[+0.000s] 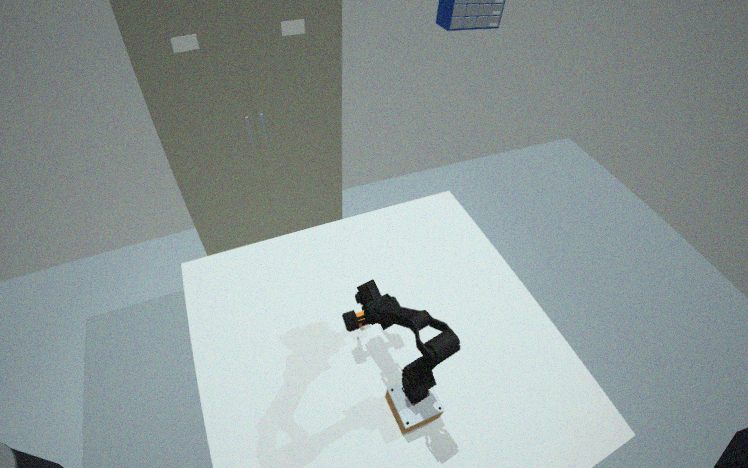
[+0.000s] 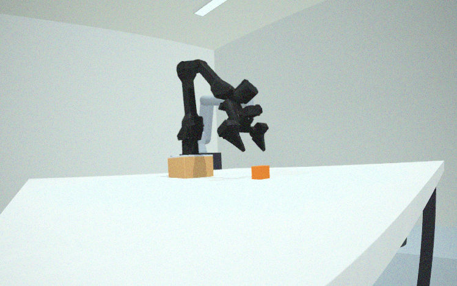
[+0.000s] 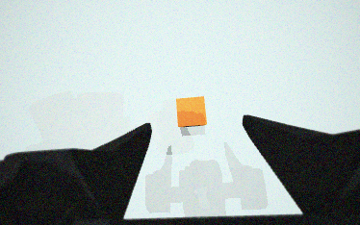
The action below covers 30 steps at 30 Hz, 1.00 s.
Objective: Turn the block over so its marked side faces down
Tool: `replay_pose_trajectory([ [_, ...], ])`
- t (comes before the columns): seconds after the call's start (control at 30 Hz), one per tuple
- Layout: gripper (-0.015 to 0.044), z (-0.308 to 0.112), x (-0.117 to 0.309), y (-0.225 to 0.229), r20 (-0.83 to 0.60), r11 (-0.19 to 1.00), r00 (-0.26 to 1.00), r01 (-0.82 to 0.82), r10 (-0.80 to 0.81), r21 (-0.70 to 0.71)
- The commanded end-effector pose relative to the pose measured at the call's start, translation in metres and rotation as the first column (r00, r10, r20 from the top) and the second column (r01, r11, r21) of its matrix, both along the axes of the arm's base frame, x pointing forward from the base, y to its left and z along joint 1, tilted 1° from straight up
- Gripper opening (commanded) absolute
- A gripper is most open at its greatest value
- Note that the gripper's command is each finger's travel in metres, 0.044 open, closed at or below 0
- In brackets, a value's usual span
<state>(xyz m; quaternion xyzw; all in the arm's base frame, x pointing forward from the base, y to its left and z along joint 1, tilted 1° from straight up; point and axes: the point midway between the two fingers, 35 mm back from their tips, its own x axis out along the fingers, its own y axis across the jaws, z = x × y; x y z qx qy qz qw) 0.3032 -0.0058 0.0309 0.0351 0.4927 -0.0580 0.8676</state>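
Note:
The orange block (image 1: 360, 314) (image 2: 260, 172) (image 3: 191, 112) rests flat on the white table (image 1: 468, 275) (image 2: 168, 219) (image 3: 270, 58). Only plain orange faces show in the exterior view and the wrist view; no dark mark is visible, and the underside is hidden. In the top view the arm partly covers the block. My gripper (image 2: 254, 150) (image 3: 195, 123) is open and empty, tilted downward above the block and clear of it. In the wrist view the block appears between the two spread fingertips.
The arm stands on a wooden base (image 1: 423, 423) (image 2: 185, 167) on the table. A pale grey arm (image 2: 206, 124) stands behind it in the exterior view. A tall cabinet (image 1: 264, 165) and a blue drawer unit (image 1: 474, 15) are in the background.

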Motion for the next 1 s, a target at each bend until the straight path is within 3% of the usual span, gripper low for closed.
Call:
replay_pose_trajectory([
  [0.0,0.044,0.005,0.009,0.0,-0.071,1.0,0.997,-0.001,0.001,0.011],
  [0.43,0.044,0.024,0.037,-0.004,-0.494,0.997,0.869,0.019,0.02,0.074],
  [0.6,0.044,0.022,0.038,-0.004,-0.499,0.997,0.866,0.02,0.02,0.075],
  [0.7,0.044,-0.008,0.038,-0.004,-0.499,0.997,0.866,0.02,0.02,0.075],
  [0.97,0.044,-0.025,0.038,-0.004,-0.499,0.997,0.866,0.02,0.02,0.075],
])
